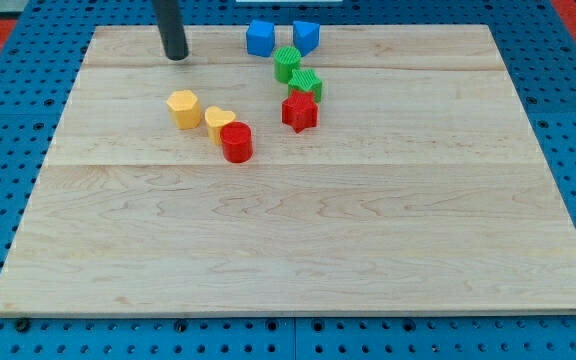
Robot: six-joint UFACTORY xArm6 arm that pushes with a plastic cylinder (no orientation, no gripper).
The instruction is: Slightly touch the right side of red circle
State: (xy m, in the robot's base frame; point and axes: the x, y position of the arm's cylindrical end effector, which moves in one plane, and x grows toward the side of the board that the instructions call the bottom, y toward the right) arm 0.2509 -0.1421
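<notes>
The red circle (237, 142) stands left of the board's middle, touching a yellow heart block (218, 124) at its upper left. My tip (176, 55) rests on the board near the view's top left, well up and left of the red circle and apart from every block. A yellow hexagon block (183, 108) lies below my tip, between it and the red circle.
A red star (300, 112) lies right of the red circle. Two green blocks (287, 63) (306, 84) stand above the star. Two blue blocks (260, 38) (306, 37) sit by the wooden board's (318, 240) top edge. Blue perforated table surrounds the board.
</notes>
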